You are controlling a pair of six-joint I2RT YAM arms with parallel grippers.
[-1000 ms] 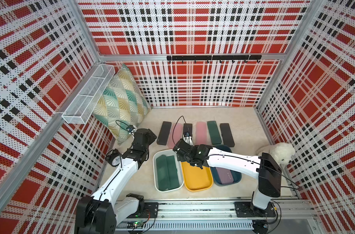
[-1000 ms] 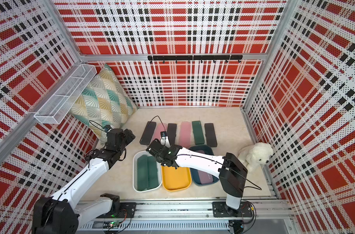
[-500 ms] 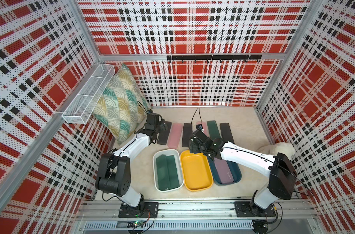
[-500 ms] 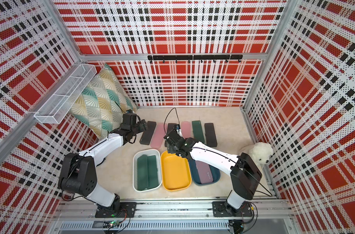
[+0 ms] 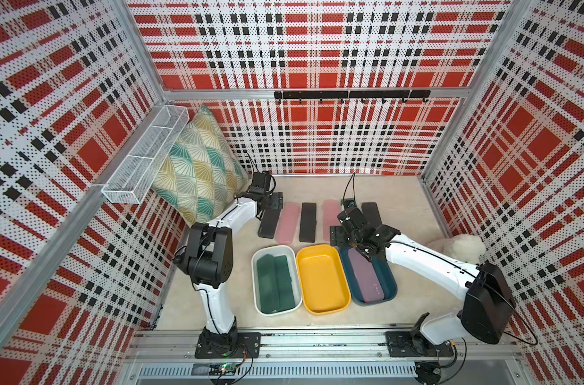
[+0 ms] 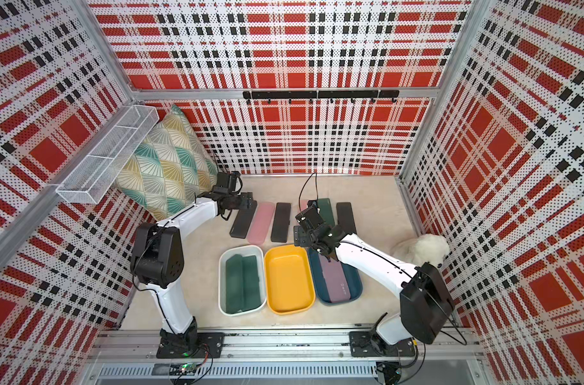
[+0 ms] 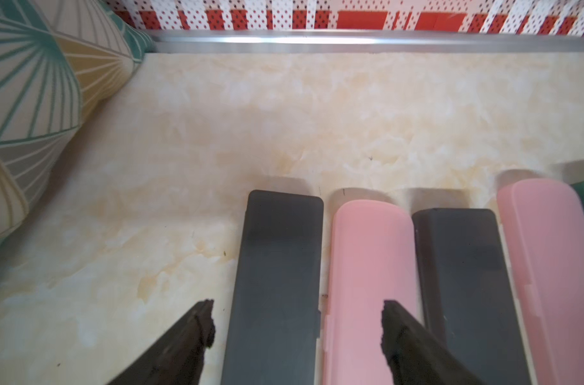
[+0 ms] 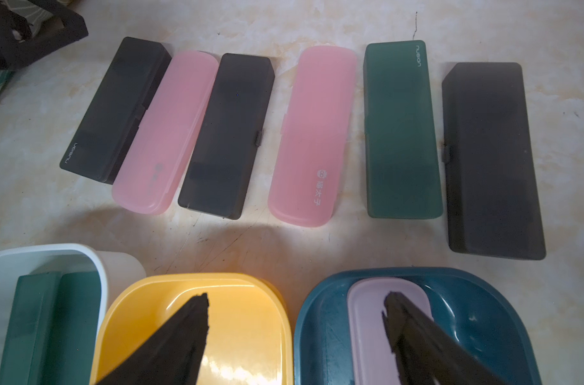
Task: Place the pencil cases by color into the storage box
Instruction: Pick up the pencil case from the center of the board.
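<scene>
A: Looking along the row, which case is in hand?

B: None is gripped yet. The left gripper (image 7: 297, 316) hangs with its jaws apart over the end black case (image 7: 277, 266), the one nearest the cushion (image 7: 27, 100). That case lies flat on the table (image 7: 284, 116), touching the pink neighbour (image 7: 367, 266).

A: And the right gripper (image 8: 296, 306)?

B: Also spread wide and empty, above the far ends of the yellow tub (image 8: 244, 320) and the blue tub (image 8: 483, 316).

A: How far along is the sort?

B: 2 green cases (image 8: 50, 316) lie in the white tub (image 8: 50, 248) and 1 purple case (image 8: 363, 320) lies in the blue tub. The yellow tub holds nothing. 6 cases wait on the table: 3 black, 2 pink, 1 green.

A: So this is the first black pickup?

B: I judge so. From the wrist view, 1 finger sits over the pink neighbour. The next move calls for centring on the black case, lowering and closing across its narrow width. Then it goes to the yellow tub, the only tub with no colour yet.
</scene>
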